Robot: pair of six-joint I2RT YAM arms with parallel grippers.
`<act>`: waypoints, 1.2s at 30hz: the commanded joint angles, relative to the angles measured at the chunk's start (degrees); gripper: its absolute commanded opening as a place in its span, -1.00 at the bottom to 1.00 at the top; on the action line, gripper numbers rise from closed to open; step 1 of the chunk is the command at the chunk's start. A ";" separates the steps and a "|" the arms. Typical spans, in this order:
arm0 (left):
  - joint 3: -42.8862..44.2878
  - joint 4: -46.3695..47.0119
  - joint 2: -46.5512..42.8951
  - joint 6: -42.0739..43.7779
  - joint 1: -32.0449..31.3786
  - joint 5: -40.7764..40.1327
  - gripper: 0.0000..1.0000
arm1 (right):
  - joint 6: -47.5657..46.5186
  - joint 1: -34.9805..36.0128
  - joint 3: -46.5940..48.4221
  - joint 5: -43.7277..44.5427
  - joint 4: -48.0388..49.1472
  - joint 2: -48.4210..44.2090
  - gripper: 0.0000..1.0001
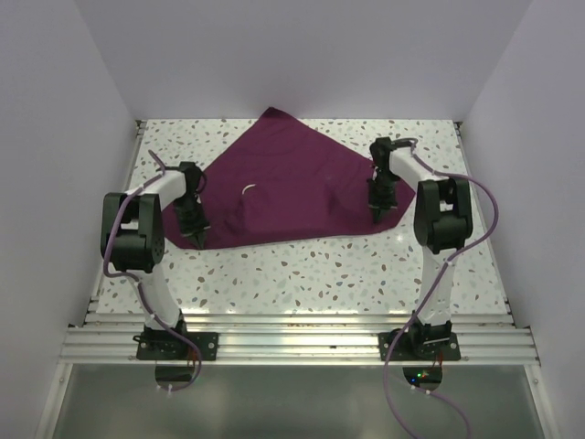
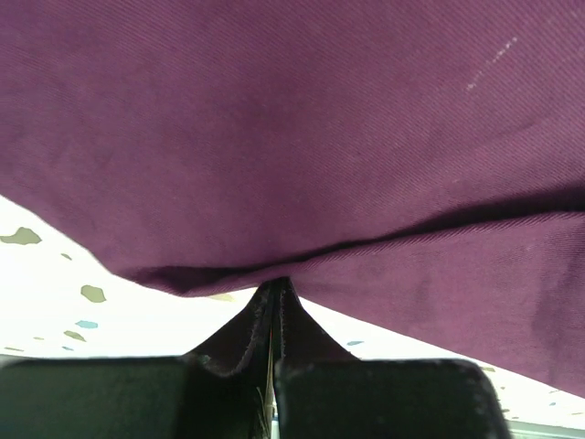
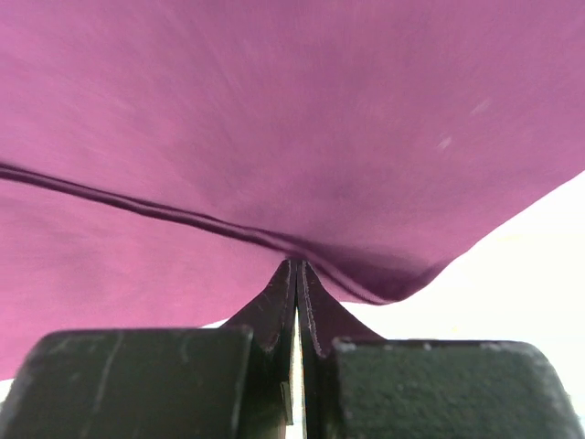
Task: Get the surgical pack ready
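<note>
Top external: deep-maroon cloth (image 1: 302,178) spread, rumpled, near corners pinched.

Right hand (image 3: 294,302) pinched closed on maroon cloth (image 3: 274,119) edge.

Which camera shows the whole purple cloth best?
The top camera. It shows the whole cloth spread on the table, with the left gripper and right gripper at its near corners. Each wrist camera shows only a small pinched patch up close.
</note>
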 commanded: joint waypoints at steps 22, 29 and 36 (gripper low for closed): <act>7.84 5.66 -6.71 1.81 19.40 -5.80 0.36 | 8.18 -3.20 13.57 -16.09 7.09 -3.88 -0.18; 5.38 15.83 -5.39 6.37 23.44 0.94 0.56 | 6.95 0.85 10.76 -19.61 8.06 -6.08 0.13; 5.29 17.80 -0.38 4.89 23.71 4.67 0.43 | 5.81 0.15 9.25 -19.96 8.41 -7.40 0.14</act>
